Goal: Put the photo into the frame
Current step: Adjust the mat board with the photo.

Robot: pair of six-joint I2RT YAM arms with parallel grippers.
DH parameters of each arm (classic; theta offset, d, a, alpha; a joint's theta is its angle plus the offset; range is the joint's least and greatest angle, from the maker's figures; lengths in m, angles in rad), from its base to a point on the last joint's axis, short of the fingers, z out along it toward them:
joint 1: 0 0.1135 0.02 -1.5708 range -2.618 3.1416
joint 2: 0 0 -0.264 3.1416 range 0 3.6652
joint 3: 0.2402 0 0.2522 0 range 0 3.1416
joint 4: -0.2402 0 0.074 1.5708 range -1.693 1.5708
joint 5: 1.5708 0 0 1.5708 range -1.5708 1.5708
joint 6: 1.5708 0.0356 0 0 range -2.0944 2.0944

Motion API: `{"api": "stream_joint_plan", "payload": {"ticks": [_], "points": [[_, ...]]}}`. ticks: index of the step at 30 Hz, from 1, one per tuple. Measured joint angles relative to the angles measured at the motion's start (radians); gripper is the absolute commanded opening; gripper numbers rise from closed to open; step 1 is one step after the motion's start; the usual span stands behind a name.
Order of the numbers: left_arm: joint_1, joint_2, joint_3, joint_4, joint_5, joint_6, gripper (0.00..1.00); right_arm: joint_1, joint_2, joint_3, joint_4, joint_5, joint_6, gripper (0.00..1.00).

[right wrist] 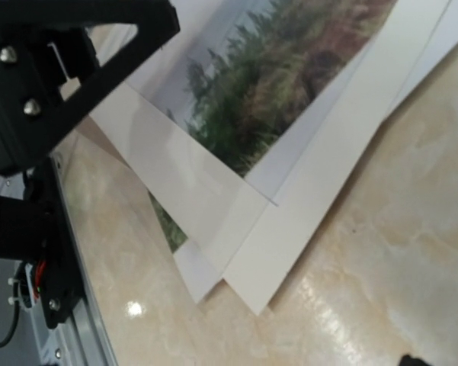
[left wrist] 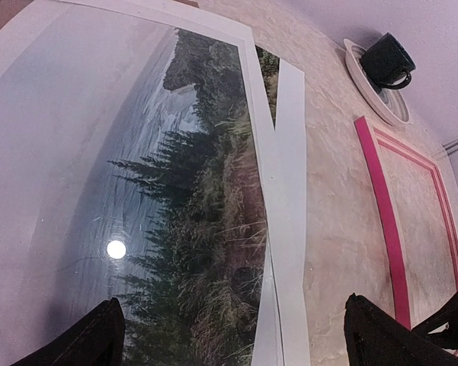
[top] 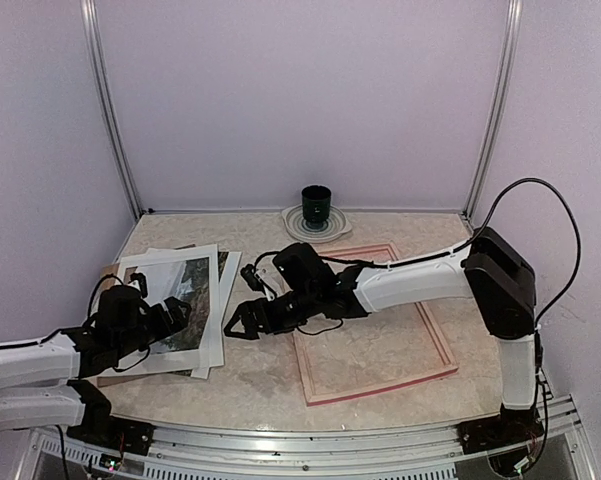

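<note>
Left tool point(top: 173, 313): jaws spread wide, holding nothing; it hangs low over the near end of the photo.
Photo point(top: 185, 285): one print, face up under a white window mat in a loose stack by the left edge of the bench point(top: 260, 380); not in the frame.
Stack around it: the mat on top, the photo's own white border showing to the right, and one brown board point(left wrist: 0, 19) showing at an edge. A sliver of green also shows lower down; I cannot tell what it belongs to.
Right tool point(top: 240, 320): jaws open and empty, just beside the stack's right edge.
Frame point(left wrist: 382, 221): one, lying flat right of centre, with bare bench inside its rim.
Far edge: one dark cup point(top: 316, 201) on one saucer point(top: 338, 228).
Step in hand: approach, with nothing gripped yet.
Next move, in my judgement: lift the thin print together with the mat over it, then carry both right into the frame.
</note>
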Motion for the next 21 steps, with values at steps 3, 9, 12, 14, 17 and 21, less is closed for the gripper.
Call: {"api": "stream_joint_plan", "payload": {"ticks": [3, 9, 12, 14, 17, 21], "points": [[-0.010, 0.041, -0.002, 0.035, 0.000, -0.008, 0.99, 0.005, 0.014, 0.005, 0.002, 0.002, 0.008, 0.96], [-0.035, 0.137, -0.002, 0.103, 0.003, -0.015, 0.99, 0.015, 0.051, 0.030, 0.001, 0.010, 0.014, 0.95], [-0.056, 0.183, -0.002, 0.138, 0.005, -0.019, 0.99, 0.022, 0.061, 0.037, -0.006, 0.022, 0.014, 0.95], [-0.069, 0.211, -0.002, 0.161, 0.008, -0.026, 0.99, 0.026, 0.063, 0.040, -0.012, 0.033, 0.014, 0.95], [-0.097, 0.253, -0.002, 0.194, 0.008, -0.035, 0.99, 0.030, 0.063, 0.045, -0.022, 0.047, 0.014, 0.95], [-0.140, 0.307, 0.006, 0.240, 0.005, -0.042, 0.99, 0.031, 0.063, 0.046, -0.034, 0.061, 0.016, 0.95]]}}
